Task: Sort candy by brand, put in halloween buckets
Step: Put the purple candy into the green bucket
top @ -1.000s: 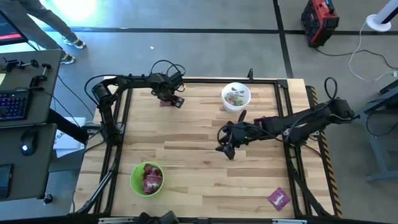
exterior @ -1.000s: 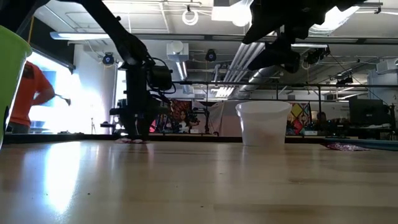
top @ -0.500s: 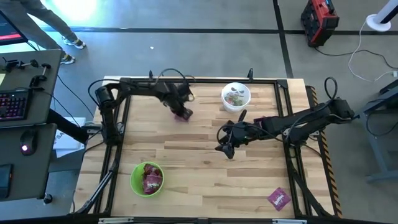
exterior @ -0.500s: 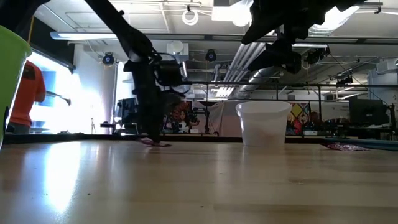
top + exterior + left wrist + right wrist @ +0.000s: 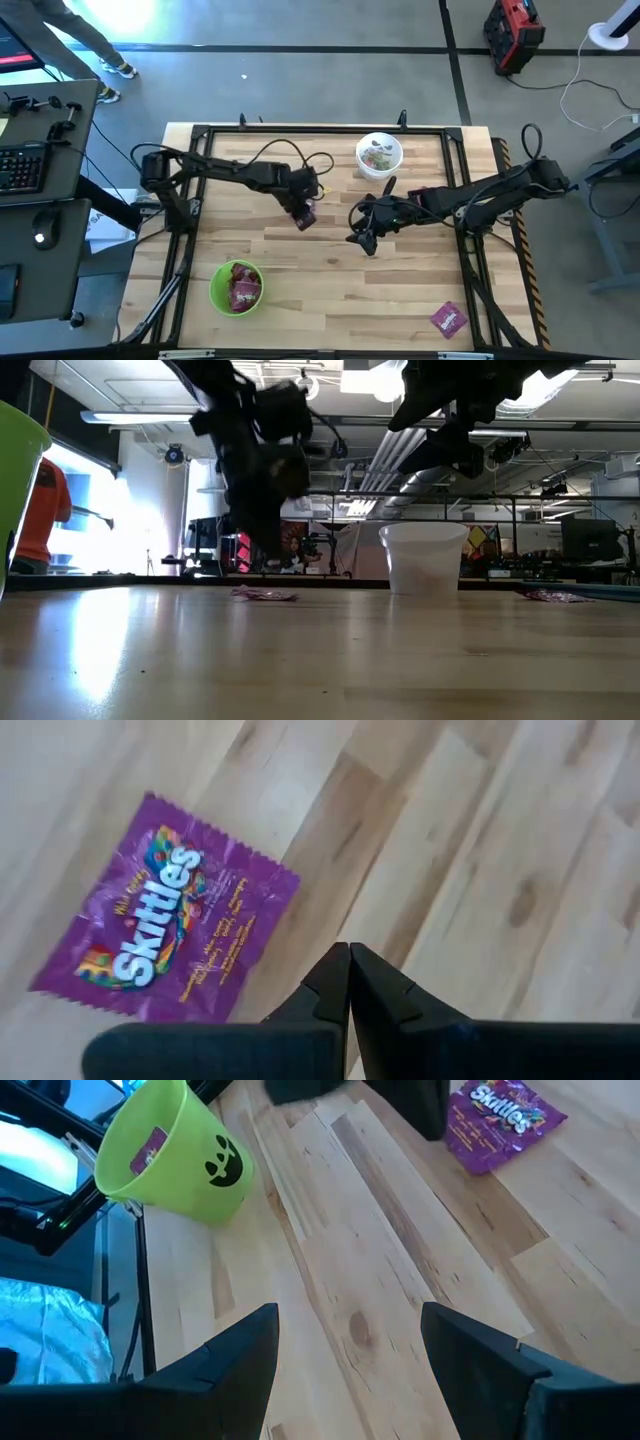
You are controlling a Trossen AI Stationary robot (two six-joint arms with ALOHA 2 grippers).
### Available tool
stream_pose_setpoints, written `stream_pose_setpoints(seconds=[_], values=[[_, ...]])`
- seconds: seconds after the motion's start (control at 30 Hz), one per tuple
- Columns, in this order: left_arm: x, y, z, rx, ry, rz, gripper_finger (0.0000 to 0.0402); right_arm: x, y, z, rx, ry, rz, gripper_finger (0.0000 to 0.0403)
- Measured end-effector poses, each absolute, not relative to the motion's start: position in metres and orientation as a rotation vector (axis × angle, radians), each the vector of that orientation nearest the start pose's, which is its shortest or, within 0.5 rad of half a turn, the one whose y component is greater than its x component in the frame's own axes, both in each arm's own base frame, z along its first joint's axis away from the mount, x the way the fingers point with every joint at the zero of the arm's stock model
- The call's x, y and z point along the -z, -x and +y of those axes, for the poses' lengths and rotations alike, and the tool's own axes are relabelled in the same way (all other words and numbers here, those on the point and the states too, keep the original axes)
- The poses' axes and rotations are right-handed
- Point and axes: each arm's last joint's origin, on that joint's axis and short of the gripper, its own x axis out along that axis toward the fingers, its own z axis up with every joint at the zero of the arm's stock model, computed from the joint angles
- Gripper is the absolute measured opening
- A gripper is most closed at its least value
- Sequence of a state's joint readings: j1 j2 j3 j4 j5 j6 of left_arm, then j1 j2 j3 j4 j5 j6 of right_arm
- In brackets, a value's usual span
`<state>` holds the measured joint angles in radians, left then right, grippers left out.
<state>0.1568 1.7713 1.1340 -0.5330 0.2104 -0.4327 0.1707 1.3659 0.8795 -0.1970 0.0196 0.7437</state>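
A purple Skittles packet (image 5: 306,217) lies flat on the wooden table (image 5: 330,290) near its middle, print side up, as the left wrist view confirms (image 5: 170,937). The left gripper (image 5: 301,203) is above the table just beside this packet; its two dark fingers (image 5: 335,985) are pressed together with nothing between them, and the packet rests apart from their tips. In the low view the left arm hangs above the packet (image 5: 264,594), which lies on the tabletop. The lime green bucket (image 5: 237,287) stands near the table's front left edge and holds purple packets; a black pumpkin face shows on its wall in the right wrist view (image 5: 190,1165). The white bucket (image 5: 380,154) stands at the far edge and holds small wrapped sweets. A second purple packet (image 5: 449,319) lies near the front right corner, well apart from both buckets. The right gripper (image 5: 362,231) waits over the table's centre, its fingers (image 5: 235,1365) spread wide and empty.
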Motion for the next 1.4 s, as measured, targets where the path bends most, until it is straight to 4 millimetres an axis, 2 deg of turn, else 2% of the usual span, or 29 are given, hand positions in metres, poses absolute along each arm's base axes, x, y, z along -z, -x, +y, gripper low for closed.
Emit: stream_pose_setpoints(seconds=[0.13,0.3,0.43,0.6,0.73,0.87,1.07,1.4], values=[[-0.190,-0.333,0.045,-0.181,0.492,1.134,0.0003,-0.239,-0.282,0.048,0.114,-0.648,0.700,0.0238],[-0.197,-0.321,0.065,-0.115,0.404,1.171,0.0035,-0.240,-0.282,0.048,0.114,-0.648,0.699,0.0238],[-0.192,-0.318,0.078,0.020,0.232,1.188,0.0086,-0.240,-0.282,0.048,0.113,-0.649,0.696,0.0238],[-0.181,-0.324,0.085,0.151,0.016,1.164,0.0173,-0.240,-0.283,0.048,0.118,-0.673,0.689,0.0238],[-0.166,-0.328,0.084,0.171,-0.076,1.224,0.0236,-0.241,-0.283,0.048,0.123,-0.692,0.685,0.0238],[-0.161,-0.328,0.082,0.134,-0.181,1.282,0.0274,-0.241,-0.283,0.048,0.141,-0.687,0.677,0.0238],[-0.157,-0.330,0.085,0.161,-0.244,1.273,0.0291,-0.241,-0.283,0.045,0.202,-0.666,0.647,0.0238],[-0.129,-0.339,0.087,0.174,-0.127,1.301,0.0292,-0.241,-0.283,0.045,0.209,-0.667,0.644,0.0238]])
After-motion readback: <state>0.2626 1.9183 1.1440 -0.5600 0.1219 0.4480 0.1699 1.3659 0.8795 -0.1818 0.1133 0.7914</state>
